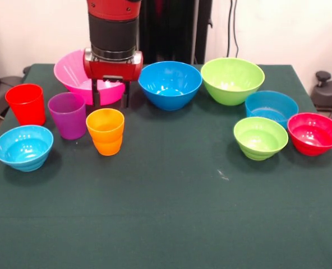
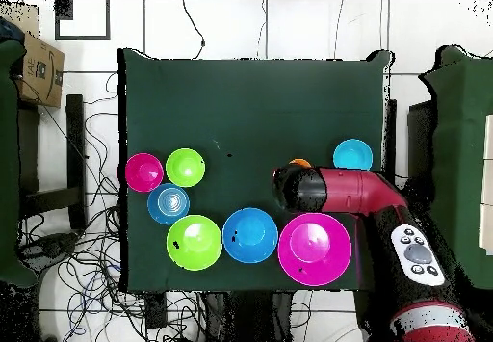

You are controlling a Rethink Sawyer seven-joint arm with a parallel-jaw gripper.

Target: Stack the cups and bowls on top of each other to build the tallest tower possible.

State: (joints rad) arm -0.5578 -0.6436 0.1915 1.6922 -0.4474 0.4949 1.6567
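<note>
Gripper point(image 1: 110, 95) hangs in front of the pink bowl point(image 1: 70, 70), fingers spread and empty. Red cup point(image 1: 26, 103), purple cup point(image 1: 68, 115) and orange cup point(image 1: 105, 131) stand separately nearby; remaining bowls sit unstacked on the green table point(image 1: 166, 213)

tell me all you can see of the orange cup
The orange cup is a glossy plastic tumbler with a stepped waist: a wider upper part over a narrower lower part. It stands upright, mouth up and empty, on the green table. The purple cup stands close beside it, possibly touching. The tool hangs behind and above it, not touching. In the overhead view the arm hides nearly all of it.
</note>
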